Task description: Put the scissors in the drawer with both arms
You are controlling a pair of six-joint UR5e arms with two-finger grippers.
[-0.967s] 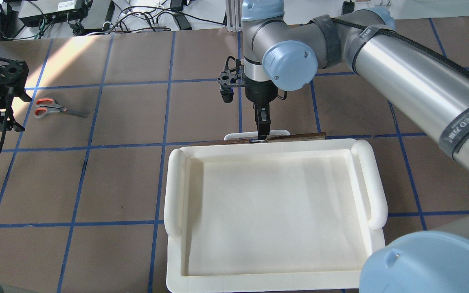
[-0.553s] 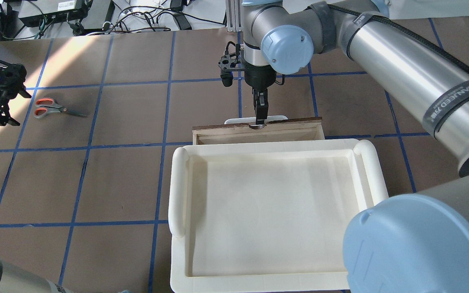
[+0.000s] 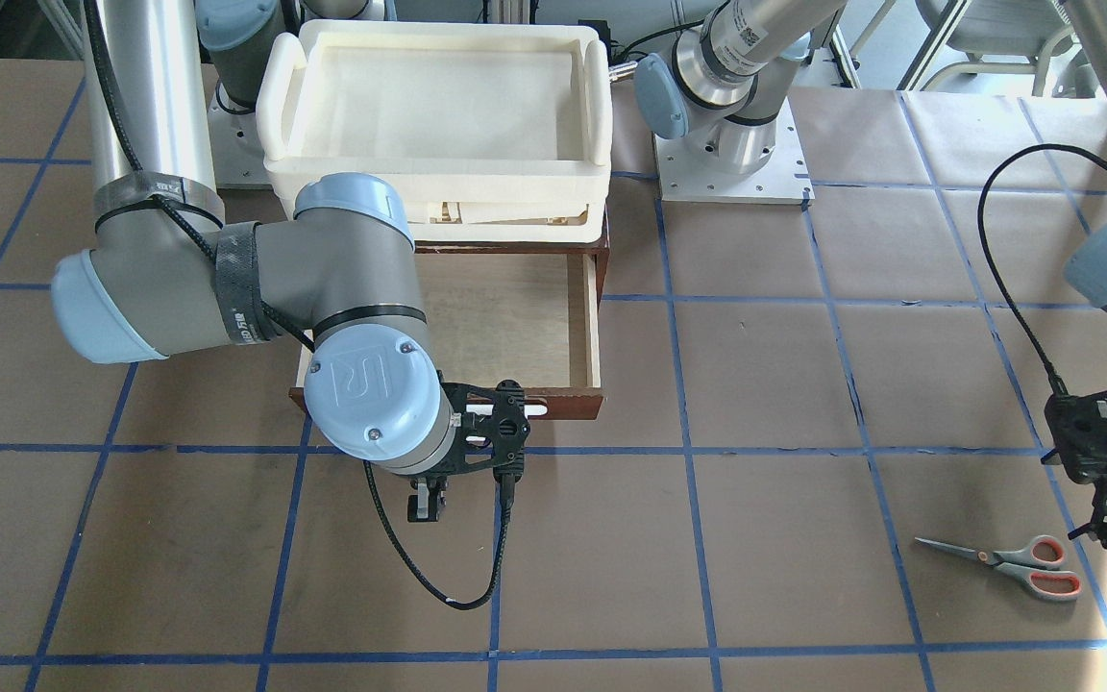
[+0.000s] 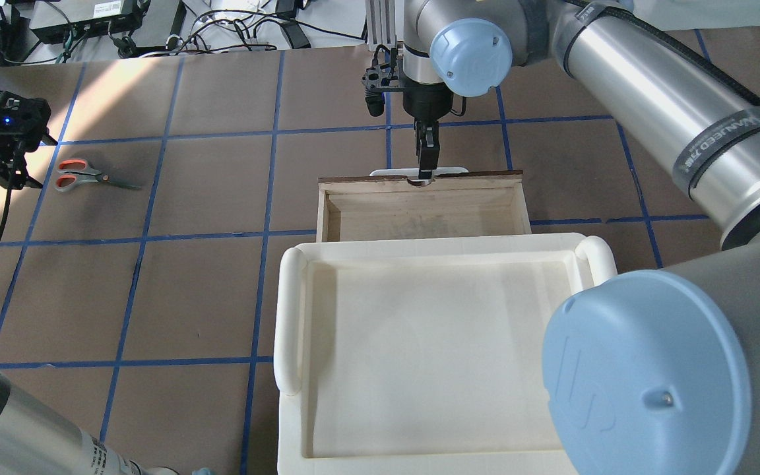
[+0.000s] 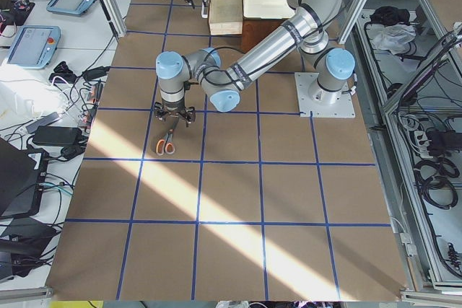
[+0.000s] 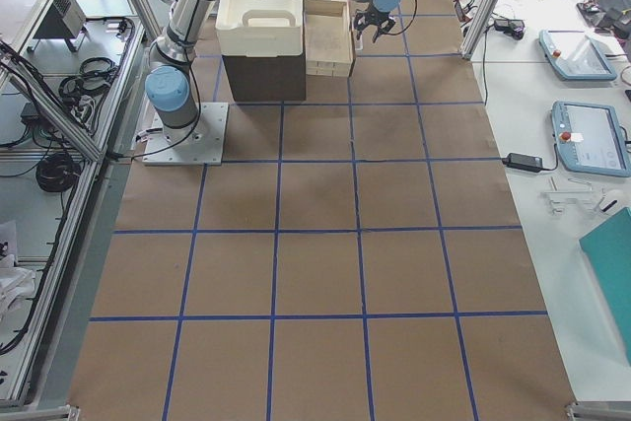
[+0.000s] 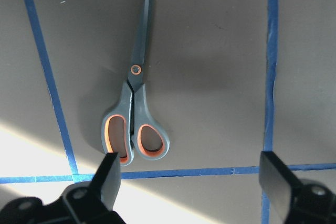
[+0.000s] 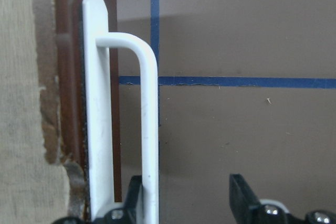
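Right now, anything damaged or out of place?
One thing: in the right wrist view, the drawer's dark-brown front has a ragged, chipped-looking edge beside the white bar handle. Otherwise the drawer sits squarely open. The scissors lie flat and closed, apart from the open left gripper.

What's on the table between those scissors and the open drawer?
Nothing: the overhead view shows only brown tabletop with blue tape lines between scissors and drawer.

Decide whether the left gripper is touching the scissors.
Apart. The overhead view shows a plain gap between the left gripper and the handle loops of the scissors. The gripper sits off to the side of the handles, not around them.
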